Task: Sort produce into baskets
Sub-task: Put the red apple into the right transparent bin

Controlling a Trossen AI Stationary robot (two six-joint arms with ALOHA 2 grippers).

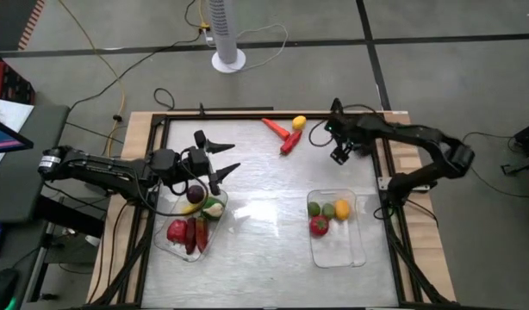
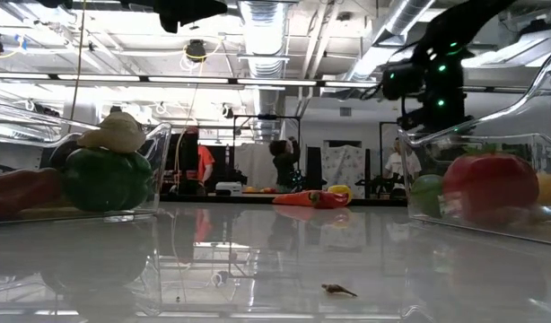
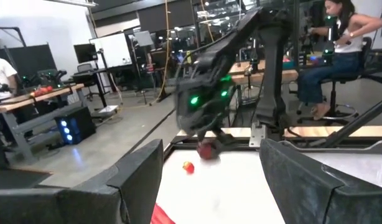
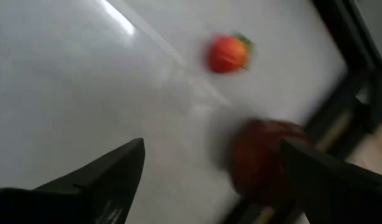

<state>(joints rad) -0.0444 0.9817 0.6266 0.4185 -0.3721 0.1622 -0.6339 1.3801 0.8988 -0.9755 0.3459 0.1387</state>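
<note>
Left gripper (image 1: 220, 159) hangs with fingers parted and empty high above the left basket (image 1: 165, 242), at its twelve o'clock edge. Across the table the right gripper (image 1: 338, 153), jaws spread and holding nothing, hovers at the far right side. From it, the loose produce lies at about nine to ten o'clock: an orange carrot (image 1: 275, 127), a red pepper (image 1: 289, 143) angled diagonally, and a yellow fruit (image 1: 299, 122). By my judgement the right arm is nearer.

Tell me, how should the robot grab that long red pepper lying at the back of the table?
Probably across its middle, from straight above. The red pepper lies flat and slanted on the bare table, so tool fingers would likely straddle its narrow width, turned crosswise to its length. The right tool, open and nearby, seems best placed.
</note>
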